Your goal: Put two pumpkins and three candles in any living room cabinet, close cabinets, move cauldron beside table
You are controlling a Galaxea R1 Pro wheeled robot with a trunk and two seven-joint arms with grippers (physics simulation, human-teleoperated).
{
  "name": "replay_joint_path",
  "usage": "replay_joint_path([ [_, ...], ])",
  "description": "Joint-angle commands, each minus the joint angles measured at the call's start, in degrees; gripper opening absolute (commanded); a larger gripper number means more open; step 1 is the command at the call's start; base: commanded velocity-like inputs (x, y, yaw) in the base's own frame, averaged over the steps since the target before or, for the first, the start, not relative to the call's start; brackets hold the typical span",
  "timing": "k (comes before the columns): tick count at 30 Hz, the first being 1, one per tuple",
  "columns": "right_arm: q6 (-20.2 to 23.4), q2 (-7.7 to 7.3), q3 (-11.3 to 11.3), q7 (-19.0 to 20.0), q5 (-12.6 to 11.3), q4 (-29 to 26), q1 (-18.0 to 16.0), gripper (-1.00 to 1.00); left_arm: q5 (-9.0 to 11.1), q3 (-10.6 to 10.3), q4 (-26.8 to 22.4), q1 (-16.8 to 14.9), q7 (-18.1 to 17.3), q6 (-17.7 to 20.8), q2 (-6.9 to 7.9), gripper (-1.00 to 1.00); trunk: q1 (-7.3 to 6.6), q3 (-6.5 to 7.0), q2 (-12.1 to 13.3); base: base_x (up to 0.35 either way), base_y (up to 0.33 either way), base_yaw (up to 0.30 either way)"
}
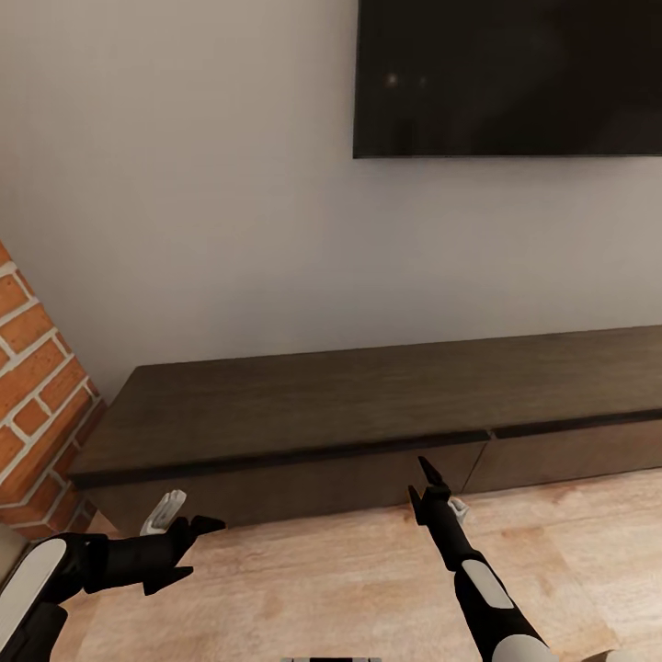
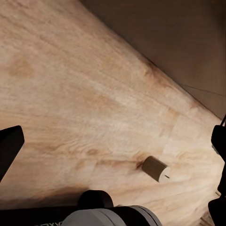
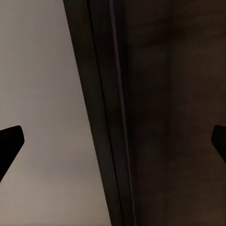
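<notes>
both grippers, left (image 1: 197, 550) and right (image 1: 425, 480), hang released and empty; to open the cabinet (image 1: 303, 478) drawer, hook the top seam squarely, minding the candle (image 2: 156, 168) on the floor (image 1: 322, 579)

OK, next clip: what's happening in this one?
The robot faces the long dark cabinet under a wall-mounted TV, drawer fronts shut. Both grippers are open and empty: the right gripper is raised at the cabinet's front edge, the left gripper hovers over the wood floor. One candle lies on its side on the floor.
</notes>
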Motion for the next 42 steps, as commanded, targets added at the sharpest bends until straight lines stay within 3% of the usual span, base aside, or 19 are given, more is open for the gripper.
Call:
replay_joint_path([
  [1,0.52,0.06,-0.26,0.07,-0.37,0.0,-0.04,1.0,0.58,0.05,-0.03,-0.03,0.59,0.13,0.02,1.0,-0.01,-0.05,-0.02,0.046,0.0,0.0],
  [32,0.52,0.0,-0.18,0.04,-0.29,0.0,-0.01,1.0,0.71,0.36,0.14,-0.03,0.59,-0.08,0.23,1.0,-0.01,-0.05,-0.02,0.036,-0.033,0.0],
  [42,0.52,0.01,-0.18,0.07,-0.29,-0.02,0.0,1.0,0.69,0.53,0.14,-0.03,0.58,-0.21,0.19,1.0,0.17,-1.6,-0.11,0.0,0.0,0.0],
])
